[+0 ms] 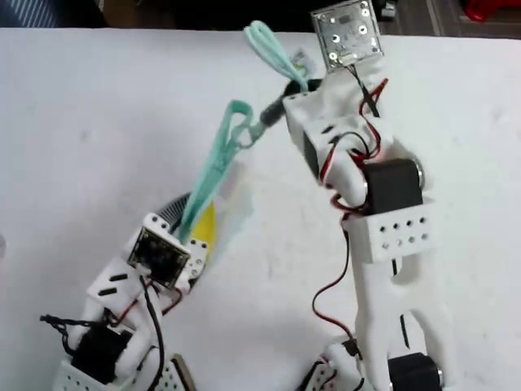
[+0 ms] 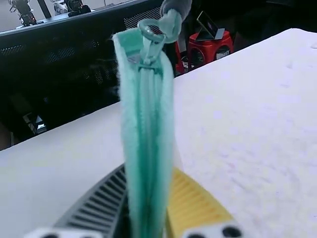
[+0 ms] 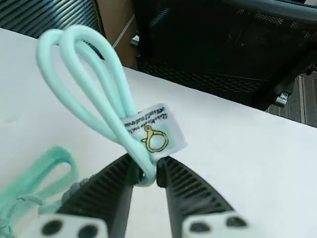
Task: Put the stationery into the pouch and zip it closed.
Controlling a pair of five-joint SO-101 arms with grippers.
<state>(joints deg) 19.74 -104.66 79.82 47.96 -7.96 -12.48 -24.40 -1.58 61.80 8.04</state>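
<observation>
A teal pouch (image 1: 213,167) stands on edge on the white table (image 1: 98,122), and my left gripper (image 1: 194,221) is shut on its near end. From the left wrist, the pouch (image 2: 146,148) rises between a grey finger and a yellow finger (image 2: 193,203), zipper line upward, with the zipper pull (image 2: 151,32) at its far end. A mint cord loop (image 1: 273,50) hangs off that pull. My right gripper (image 1: 281,98) is shut on the cord. In the right wrist view the cord loop (image 3: 94,89) with a white tag (image 3: 153,131) sticks out from my right gripper (image 3: 147,173).
The table's far edge (image 1: 163,29) lies just beyond the cord loop. Past it are a dark mesh chair (image 3: 223,44) and a red stool (image 2: 210,42). Open white table (image 2: 257,124) lies on both sides of the pouch.
</observation>
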